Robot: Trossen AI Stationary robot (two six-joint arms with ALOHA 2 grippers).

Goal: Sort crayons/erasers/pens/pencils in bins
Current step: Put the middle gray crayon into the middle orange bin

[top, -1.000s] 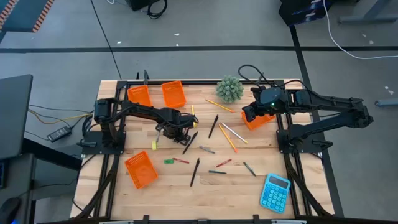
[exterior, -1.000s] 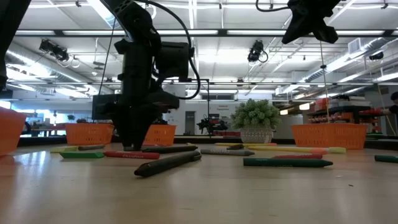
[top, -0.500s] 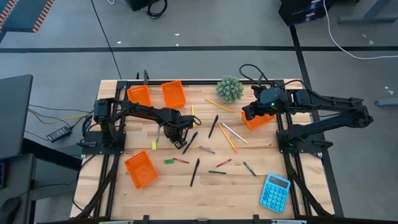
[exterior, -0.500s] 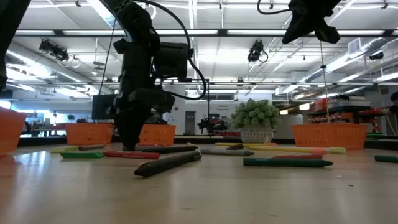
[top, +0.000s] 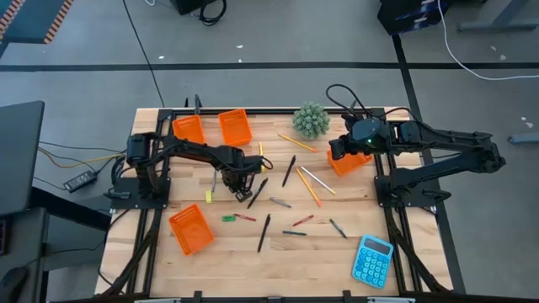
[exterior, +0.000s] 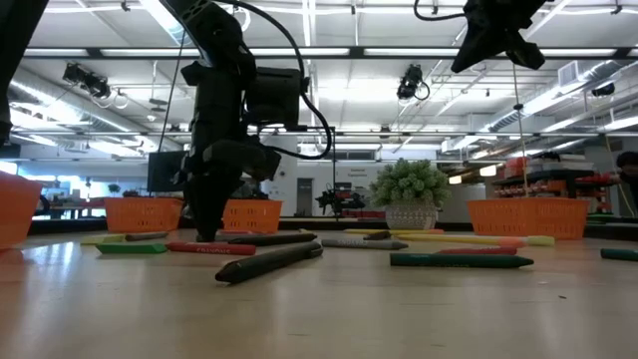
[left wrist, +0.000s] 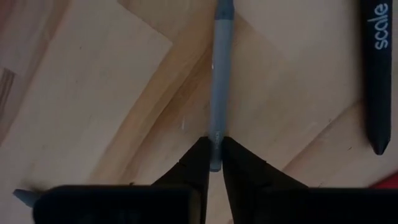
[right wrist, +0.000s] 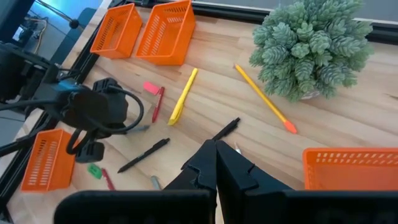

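On the wooden table (top: 210, 252), the left gripper (left wrist: 213, 163) pinches a thin grey-blue crayon (left wrist: 219, 81) at its very tip; it could pivot free on lifting.

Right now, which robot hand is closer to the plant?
Right. The right gripper hangs just beside the plant, by an orange bin. The left gripper is much farther, down pinching a grey crayon.

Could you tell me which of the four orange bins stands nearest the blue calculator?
The bin at the table's right side, under the right claw, is closest to the calculator. Two others stand together at the far left edge; the fourth sits near the left front.
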